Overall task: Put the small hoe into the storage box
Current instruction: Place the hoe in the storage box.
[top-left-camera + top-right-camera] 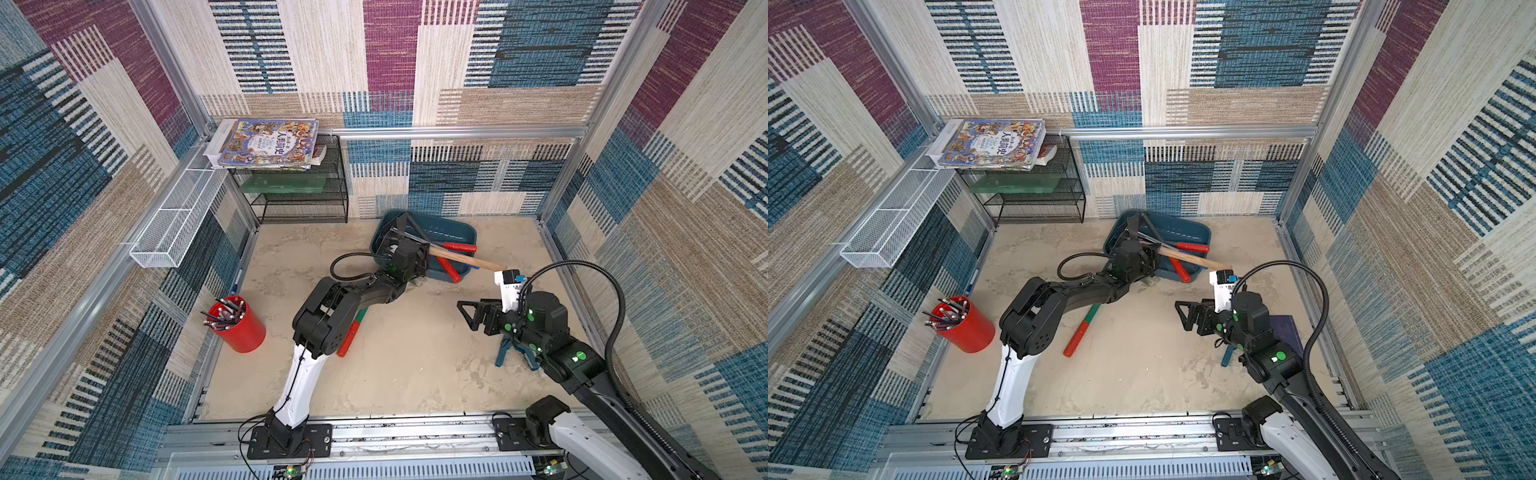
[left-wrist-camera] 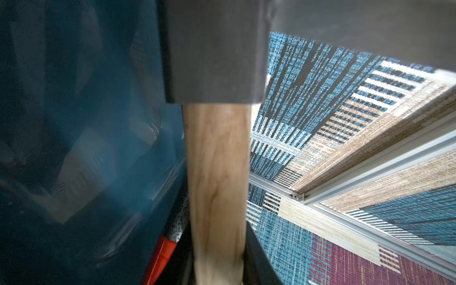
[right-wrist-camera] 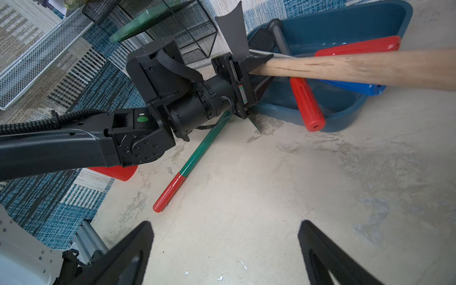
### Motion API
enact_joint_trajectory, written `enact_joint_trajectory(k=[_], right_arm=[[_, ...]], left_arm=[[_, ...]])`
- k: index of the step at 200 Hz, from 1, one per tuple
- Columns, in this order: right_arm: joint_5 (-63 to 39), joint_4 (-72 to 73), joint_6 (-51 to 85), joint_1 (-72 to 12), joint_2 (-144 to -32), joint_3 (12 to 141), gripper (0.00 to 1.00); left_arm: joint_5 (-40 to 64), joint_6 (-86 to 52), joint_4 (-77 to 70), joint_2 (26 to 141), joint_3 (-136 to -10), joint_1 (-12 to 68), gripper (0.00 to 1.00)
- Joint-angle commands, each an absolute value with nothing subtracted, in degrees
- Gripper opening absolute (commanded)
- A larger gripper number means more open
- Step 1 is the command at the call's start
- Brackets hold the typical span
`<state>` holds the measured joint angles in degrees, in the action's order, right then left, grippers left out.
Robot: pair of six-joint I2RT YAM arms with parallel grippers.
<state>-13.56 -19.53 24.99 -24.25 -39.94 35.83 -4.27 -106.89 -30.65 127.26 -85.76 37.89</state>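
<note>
Left gripper (image 1: 417,254) was clamped on the small hoe (image 1: 469,259), handle sticking out over the storage box (image 1: 455,229) rim — red-handled tools (image 1: 459,247) lay inside; right gripper (image 1: 466,316) gaped empty.

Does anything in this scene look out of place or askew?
Yes. The small hoe, clamped in the left gripper, hangs slanted over the storage box, its wooden handle sticking out past the rim. A red tool handle also overhangs the rim.
</note>
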Motion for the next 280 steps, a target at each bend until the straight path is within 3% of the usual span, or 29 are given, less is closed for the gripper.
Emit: enact_joint_trajectory(k=[1, 85, 280], right_arm=[[-14.1, -19.2, 24.6, -24.1, -39.9, 35.9, 0.96], [-14.3, -19.0, 24.6, -24.1, -40.2, 35.8, 0.96], [-14.7, -18.8, 24.7, -23.9, -39.9, 35.1, 0.96]], left_arm=[[-4.7, -108.4, -35.7, 126.9, -85.8, 37.6, 0.00], [-0.9, -111.0, -31.8, 126.5, -85.5, 36.0, 0.00], [4.4, -112.4, -32.6, 129.1, -86.7, 34.0, 0.22]])
